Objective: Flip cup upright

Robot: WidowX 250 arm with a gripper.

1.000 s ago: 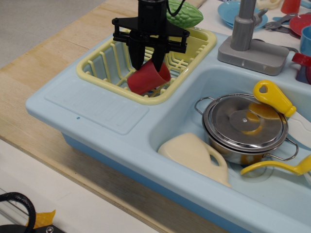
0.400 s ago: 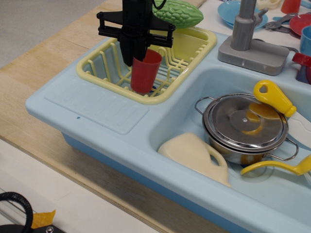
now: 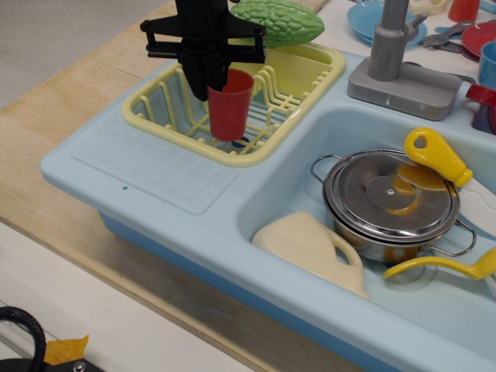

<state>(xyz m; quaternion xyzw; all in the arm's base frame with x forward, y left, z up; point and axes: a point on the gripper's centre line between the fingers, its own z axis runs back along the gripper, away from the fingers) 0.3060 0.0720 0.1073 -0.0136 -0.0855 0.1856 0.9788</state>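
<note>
Support surface: light wooden tabletop [image 3: 93,85], grain running diagonally, edge visible along the near left. Sitting directly on it: pale blue toy sink unit [image 3: 155,174], covering most of the centre and right. Far right behind the sink unit, on what looks like a white surface: blue plate [image 3: 364,19], some red dishes [image 3: 477,31], partly cut off by the frame edge. Can't tell what exactly carries them. Near left, below the wood edge: a lower whitish surface [image 3: 116,325] with a black cable loop [image 3: 27,325] and a scrap of yellow tape [image 3: 66,347].
</note>
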